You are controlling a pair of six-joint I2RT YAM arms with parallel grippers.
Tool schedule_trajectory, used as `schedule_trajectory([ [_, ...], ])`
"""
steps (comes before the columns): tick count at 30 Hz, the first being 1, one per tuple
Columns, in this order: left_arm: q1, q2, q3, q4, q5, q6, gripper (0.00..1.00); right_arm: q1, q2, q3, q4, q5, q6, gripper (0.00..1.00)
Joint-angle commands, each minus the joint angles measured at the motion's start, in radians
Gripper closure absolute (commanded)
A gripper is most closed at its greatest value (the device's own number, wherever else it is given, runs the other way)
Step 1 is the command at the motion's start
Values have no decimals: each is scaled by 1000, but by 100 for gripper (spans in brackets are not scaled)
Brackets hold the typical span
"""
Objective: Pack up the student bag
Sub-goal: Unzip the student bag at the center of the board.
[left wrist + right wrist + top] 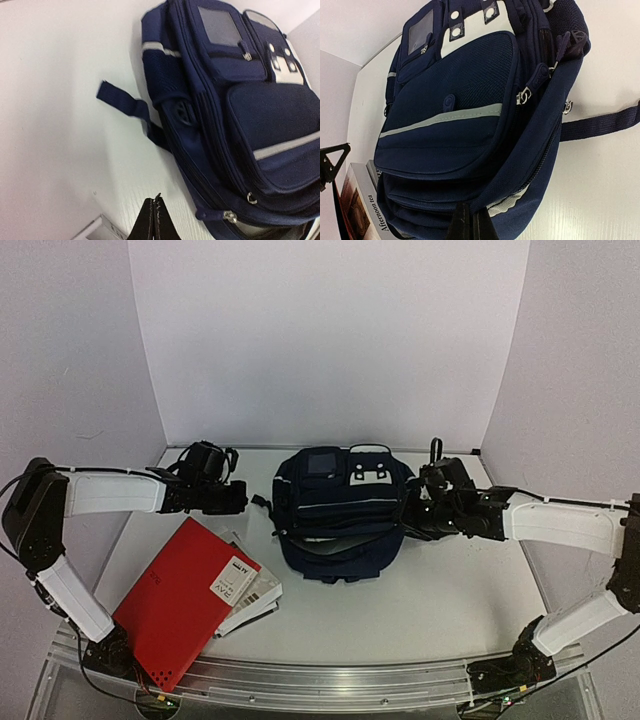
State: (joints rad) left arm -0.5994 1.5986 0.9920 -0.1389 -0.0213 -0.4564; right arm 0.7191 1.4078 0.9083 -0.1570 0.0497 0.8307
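Observation:
The student bag (340, 525), navy with pale stripes and white front buckles, lies flat in the middle of the table, its opening toward the arms. My right gripper (405, 518) is at the bag's right side. In the right wrist view it (471, 209) is shut on a fold of the bag (460, 100) at the edge of the opening, where grey lining shows. My left gripper (243, 500) hovers left of the bag. In its own view it (156, 200) is shut and empty above the bare table, a short way from the bag (260, 115).
A large red book (175, 605) lies at the front left, with paler books (255, 590) under its right edge. One of them, titled "Afternoon tea" (367, 210), sits near the bag's opening. A loose navy strap (125, 102) sticks out of the bag's left side. White walls enclose the table.

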Motion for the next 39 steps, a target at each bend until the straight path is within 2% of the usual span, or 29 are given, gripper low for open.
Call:
schedule_trajectory([
  [1,83,40,7,141,66,41,100,-2,-87,82,62,-25,-23,100],
  [4,98,82,54,179,219,116,99,-3,-89,85,58,-15,-27,100],
  [8,69,66,62,220,426,228,83,-3,-79,85,56,-10,-28,100],
  [13,-77,-10,70,167,397,403,48,-4,-54,129,56,5,-49,100],
  [18,-182,-75,53,167,345,489,28,-14,-17,177,56,13,-70,100],
  [22,-261,-91,47,153,285,560,23,-22,12,202,56,8,-84,100],
  [25,-281,-73,55,149,231,601,17,-25,20,212,56,1,-90,100],
  [39,-339,155,217,165,39,731,13,-28,-32,181,55,4,-89,100],
])
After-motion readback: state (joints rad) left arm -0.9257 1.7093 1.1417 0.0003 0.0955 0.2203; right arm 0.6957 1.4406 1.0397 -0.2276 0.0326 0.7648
